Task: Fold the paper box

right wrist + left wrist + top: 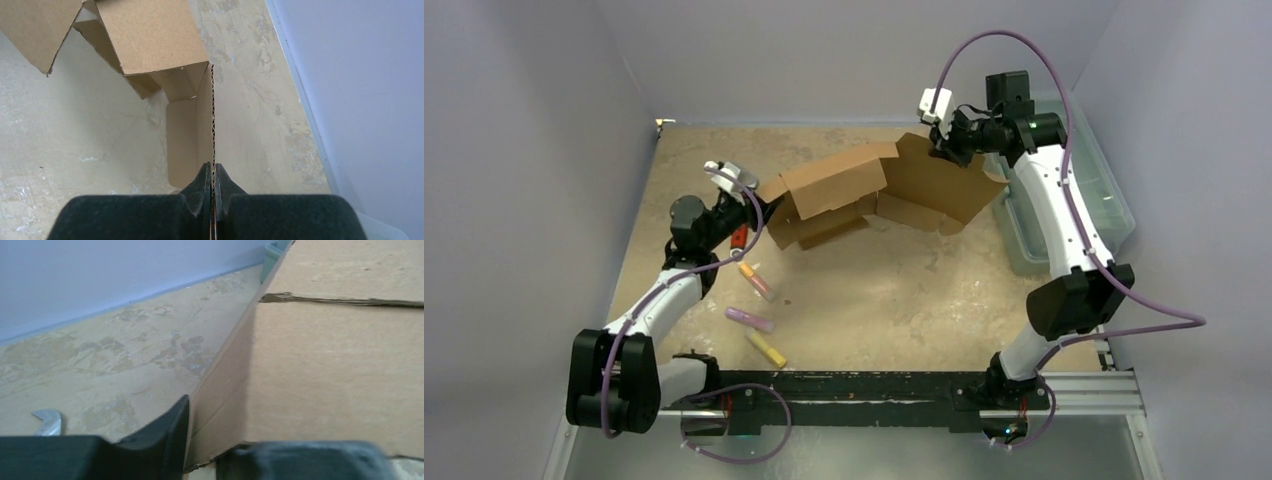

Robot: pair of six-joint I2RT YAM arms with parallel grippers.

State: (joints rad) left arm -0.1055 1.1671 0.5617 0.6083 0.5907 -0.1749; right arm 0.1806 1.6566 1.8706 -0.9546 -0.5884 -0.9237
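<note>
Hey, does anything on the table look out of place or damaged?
Three pastel marker pens lie scattered at odd angles beside the left arm, apart from the paper box. One cut edge of the box looks ragged in the left wrist view.

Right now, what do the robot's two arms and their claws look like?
Both the left arm and right arm have white link shells joined by black joint housings. A thin purple cable loops along each. Each wrist carries a small white camera block. The left claw and right claw have matte black, wedge-tipped fingers.
</note>
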